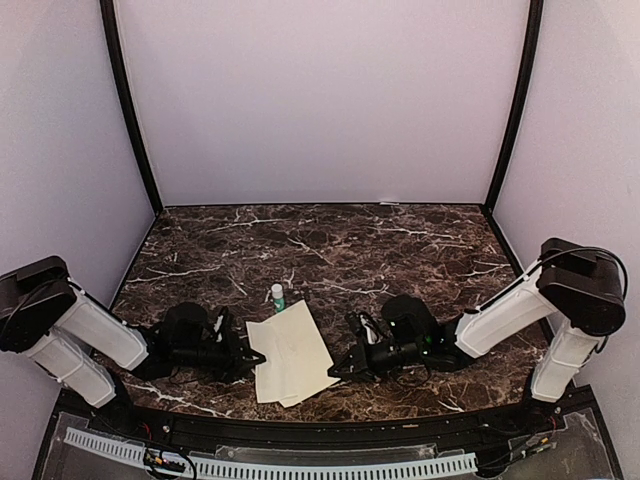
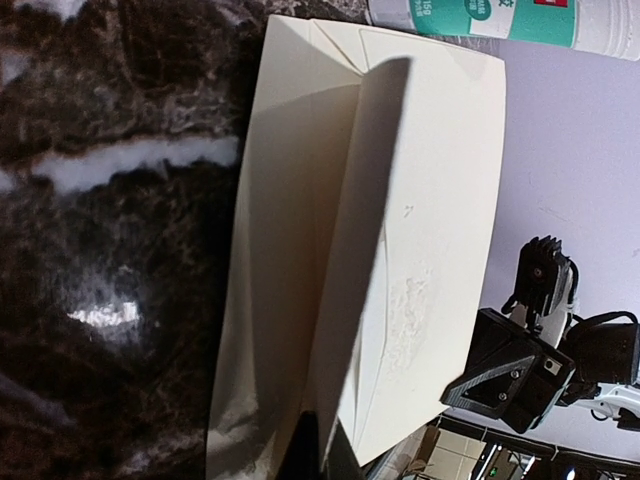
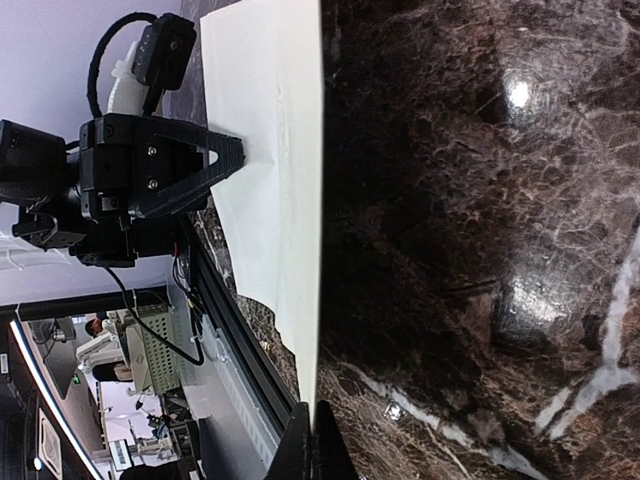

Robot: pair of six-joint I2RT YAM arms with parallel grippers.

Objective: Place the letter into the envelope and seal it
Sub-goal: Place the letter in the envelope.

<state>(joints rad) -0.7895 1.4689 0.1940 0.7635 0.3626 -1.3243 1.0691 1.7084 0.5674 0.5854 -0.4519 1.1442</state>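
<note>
While the envelope [image 1: 292, 350] is lying on the marble near the front edge, midway between the arms, with a bottle [image 1: 277, 296] standing just beyond its far end, the left gripper [image 1: 257, 356] is pinching its left edge, jaws pressed together. The right gripper [image 1: 338, 371] is nipping its right near corner likewise. I am not making out the letter separately. Paper like this is looking light, thin and floppy, creasing easily and sliding on polished stone, so taking it by the edges is seeming wisest.
</note>
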